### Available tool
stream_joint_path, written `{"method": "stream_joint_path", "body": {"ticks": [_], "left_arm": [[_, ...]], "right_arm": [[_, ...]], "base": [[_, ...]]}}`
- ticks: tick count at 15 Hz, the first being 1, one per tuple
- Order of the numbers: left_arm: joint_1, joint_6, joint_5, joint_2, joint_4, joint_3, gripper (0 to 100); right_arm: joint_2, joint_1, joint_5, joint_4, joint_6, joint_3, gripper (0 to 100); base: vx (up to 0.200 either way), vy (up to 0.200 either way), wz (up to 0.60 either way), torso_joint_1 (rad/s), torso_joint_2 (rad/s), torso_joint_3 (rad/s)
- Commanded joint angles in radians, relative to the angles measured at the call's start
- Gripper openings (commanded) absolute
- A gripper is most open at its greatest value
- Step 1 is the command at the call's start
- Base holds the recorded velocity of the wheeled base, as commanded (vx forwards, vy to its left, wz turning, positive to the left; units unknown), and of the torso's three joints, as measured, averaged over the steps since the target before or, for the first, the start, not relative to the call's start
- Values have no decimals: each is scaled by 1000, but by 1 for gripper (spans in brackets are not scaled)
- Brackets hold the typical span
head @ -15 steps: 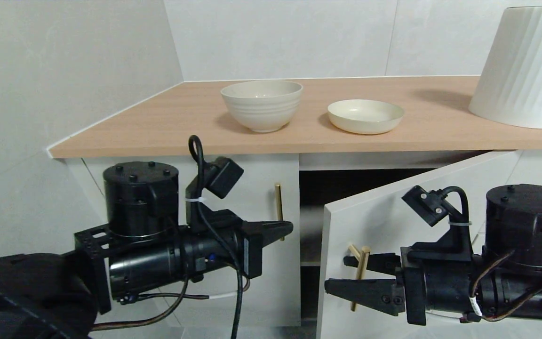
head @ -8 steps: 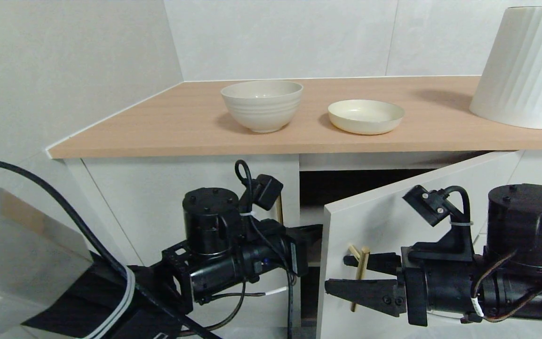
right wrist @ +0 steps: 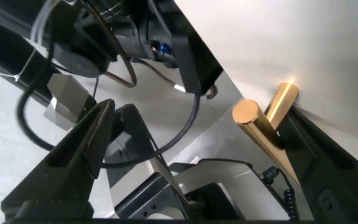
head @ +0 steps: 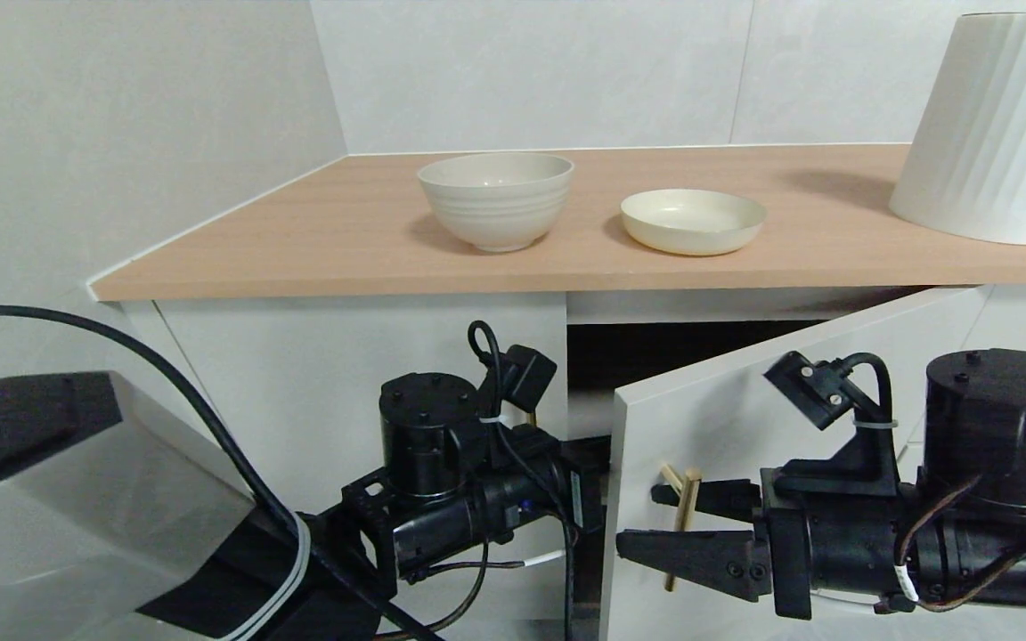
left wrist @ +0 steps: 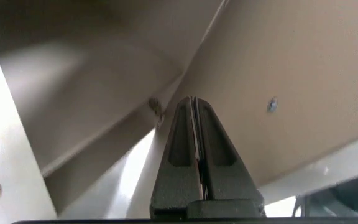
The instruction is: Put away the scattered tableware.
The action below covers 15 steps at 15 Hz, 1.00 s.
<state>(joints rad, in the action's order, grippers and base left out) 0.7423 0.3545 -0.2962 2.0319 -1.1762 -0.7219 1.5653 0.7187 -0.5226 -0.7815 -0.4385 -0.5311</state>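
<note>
A ribbed cream bowl [head: 495, 200] and a shallow cream dish [head: 692, 220] stand side by side on the wooden countertop [head: 326, 240]. Below them, the right cabinet door [head: 745, 392] stands partly swung out. My right gripper [head: 671, 525] is open, its fingers straddling that door's gold handle [head: 682, 525], which also shows in the right wrist view as the gold handle [right wrist: 269, 115]. My left gripper [head: 598, 467] is shut and empty, its tip in the gap beside the door's edge. In the left wrist view the left gripper [left wrist: 194, 104] points into the cabinet interior.
A tall white ribbed container [head: 994, 125] stands at the countertop's right end. The dark cabinet opening [head: 682, 343] lies between the shut left door [head: 344, 356] and the swung-out right door. Tiled walls close off the left and back.
My left arm has moved forward and to the right, carrying its shut gripper from in front of the left door into the cabinet gap. The right gripper and the door have stayed put.
</note>
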Motion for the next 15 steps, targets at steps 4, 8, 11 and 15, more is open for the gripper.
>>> {"method": "stream_joint_path", "body": {"ticks": [4,8,11,15], "left_arm": [[12,0,-6,27,-56,1,0],[15,0,-9,16,-56,-1,0],[20,-2,-8,17,-56,1,0],[20,-3,-8,14,-57,4,0]], "right_arm": [[4,-76,3,1,30,40,100],[-8,-156,4,-2,92,94,100],[-131,-156,4,8,98,172,100],[-378,-113,4,162,98,287,100]], "base": [[0,0,0,0,0,0],[0,0,0,0,0,0],[0,0,0,0,0,0],[0,0,0,0,0,0]]}}
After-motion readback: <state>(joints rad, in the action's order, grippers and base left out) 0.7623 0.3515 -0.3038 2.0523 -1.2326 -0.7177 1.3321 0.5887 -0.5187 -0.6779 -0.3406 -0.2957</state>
